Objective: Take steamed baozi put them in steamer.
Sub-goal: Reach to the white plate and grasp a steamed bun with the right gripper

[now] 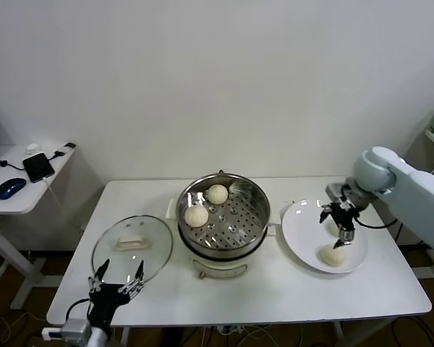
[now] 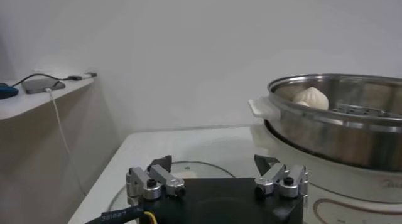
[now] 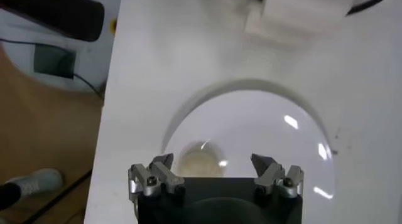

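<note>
Right gripper over plate, jaws open; two baozi in steamer, two on plate.

Steamer (image 1: 223,217) mid-table; two baozi (image 1: 217,194) (image 1: 196,215) sit on its perforated tray. White plate (image 1: 301,230) just beside steamer on the robot's right side, carrying two more buns: one (image 1: 332,254) on the near part, one partly hidden under the right gripper (image 1: 338,221), which hangs just above it, fingers spread, holding nothing. Glass lid (image 1: 132,246) lies flat on steamer's other side. Left gripper (image 1: 118,282) hovers at lid's near edge, jaws wide, empty.
</note>
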Available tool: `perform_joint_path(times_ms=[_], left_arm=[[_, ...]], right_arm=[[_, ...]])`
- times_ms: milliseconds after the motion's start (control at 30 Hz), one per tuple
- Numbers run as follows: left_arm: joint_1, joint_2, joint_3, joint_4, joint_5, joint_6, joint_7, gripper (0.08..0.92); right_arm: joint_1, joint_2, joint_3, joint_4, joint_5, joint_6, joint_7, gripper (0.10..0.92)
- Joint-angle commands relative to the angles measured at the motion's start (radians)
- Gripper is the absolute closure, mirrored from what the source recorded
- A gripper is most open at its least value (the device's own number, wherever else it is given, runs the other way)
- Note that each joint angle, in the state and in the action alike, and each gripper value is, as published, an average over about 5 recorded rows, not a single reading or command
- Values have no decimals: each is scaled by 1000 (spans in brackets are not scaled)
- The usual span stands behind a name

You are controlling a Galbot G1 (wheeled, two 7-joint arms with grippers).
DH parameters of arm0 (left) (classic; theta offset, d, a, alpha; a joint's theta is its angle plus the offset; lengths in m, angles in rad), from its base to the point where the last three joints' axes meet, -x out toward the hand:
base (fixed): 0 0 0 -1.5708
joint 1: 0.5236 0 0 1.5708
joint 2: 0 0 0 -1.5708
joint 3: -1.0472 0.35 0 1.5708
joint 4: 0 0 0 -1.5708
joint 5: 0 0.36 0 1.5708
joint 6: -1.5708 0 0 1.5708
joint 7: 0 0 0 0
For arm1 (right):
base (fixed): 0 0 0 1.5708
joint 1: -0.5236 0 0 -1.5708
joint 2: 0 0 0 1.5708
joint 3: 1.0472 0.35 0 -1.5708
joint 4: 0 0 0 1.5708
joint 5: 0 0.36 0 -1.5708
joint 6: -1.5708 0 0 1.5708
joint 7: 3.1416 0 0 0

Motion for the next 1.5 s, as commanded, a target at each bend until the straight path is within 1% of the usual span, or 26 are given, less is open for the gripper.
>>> perform_joint_path(times_ms=[33,300,500,633,1500], left_arm=[[12,-10,2,-9,0,-3,-3,177],[-7,-7,-8,18,0,1,-4,177],[-14,-4,-14,33,0,1,-4,177],[-16,-2,-17,44,-1,0,-4,177],[-27,-2,-17,64,7,1,-4,177]], right_arm=[[-185,5,147,-54,-124,77,-12,202],[-184,64,151,-113,-162,83,1,203],[-181,123,163,-196,-194,90,51,203],[-182,150,167,-236,-208,92,49,203],[-216,180,208,-292,-260,100,63,203]])
